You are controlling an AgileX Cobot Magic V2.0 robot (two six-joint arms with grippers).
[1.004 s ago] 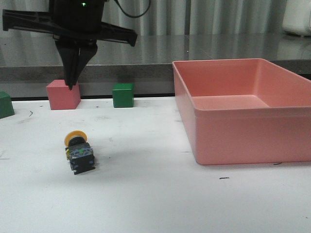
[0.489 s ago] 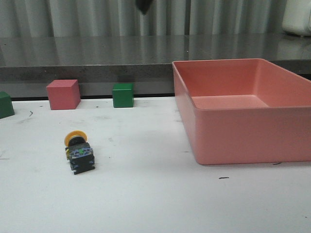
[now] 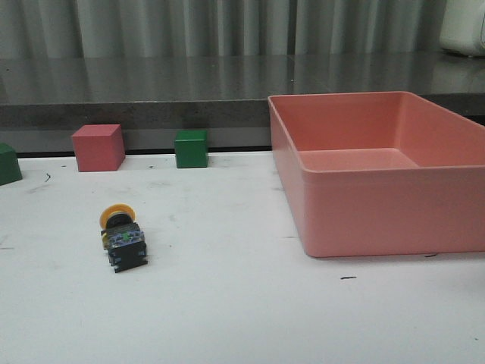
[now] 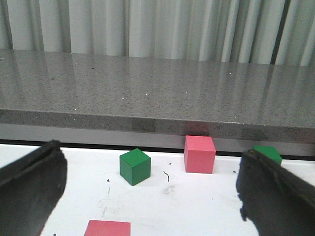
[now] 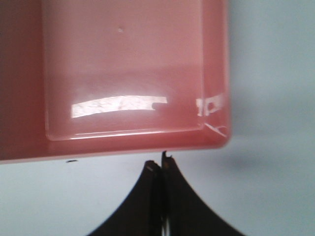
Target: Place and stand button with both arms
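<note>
- Button (image 3: 121, 237) first — where is it?
- On its side on the white table (image 3: 227, 303), left of the middle in the front view. Its yellow cap faces away toward the back wall and its black base block faces the camera. Nothing touches it.

- And going left to right along the back?
- At the far left edge, part of 1 green cube (image 3: 9, 164). Then a pink cube (image 3: 98, 147), then a second green cube (image 3: 191, 149), all by the table's back edge and well apart from the button. On the right stands a big pink bin (image 3: 379, 171), open at the top.

- Do the arms show in the front view?
- No, neither one.

- The left gripper (image 4: 147, 189)?
- In its wrist view the 2 black fingers (image 4: 29, 189) stand wide apart with nothing between them. Beyond them lie a green cube, the pink cube and the corner of another green one, plus a flat pink patch at the picture's lower edge — I cannot tell what that is.

- The right gripper (image 5: 161, 167)?
- Its 2 fingers are pressed together, tips touching, holding nothing. It hangs over bare table just outside the bin's rim, near a corner.
</note>
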